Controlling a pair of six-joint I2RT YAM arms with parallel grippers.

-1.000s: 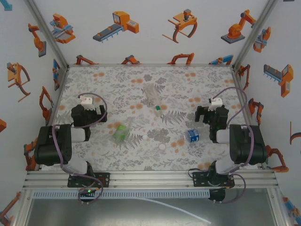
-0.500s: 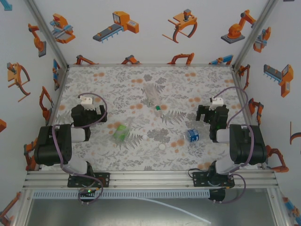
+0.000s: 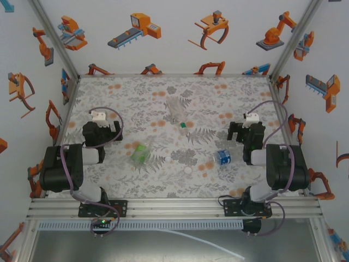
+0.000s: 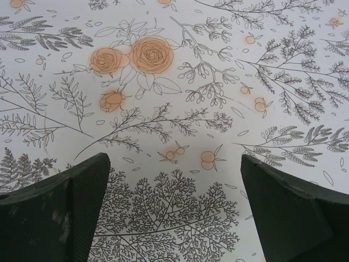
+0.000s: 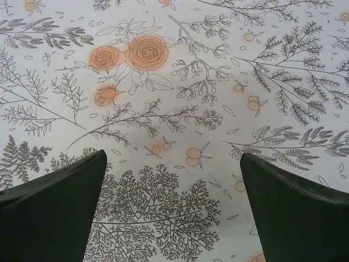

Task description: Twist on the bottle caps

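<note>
Top external: blue-labelled bottle (image 3: 223, 157), print unreadable; left claw (image 4: 174, 180), right claw (image 5: 173, 180) wide open, empty

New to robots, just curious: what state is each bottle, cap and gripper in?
left gripper: open, empty.
right gripper: open, empty.
colourless bottle: lying on its side.
green-tinted bottle: lying on its side.
blue-label bottle: lying down.
green cap: at colourless bottle's end; on or off unclear.
white cap: loose, apart from bottles.
</note>
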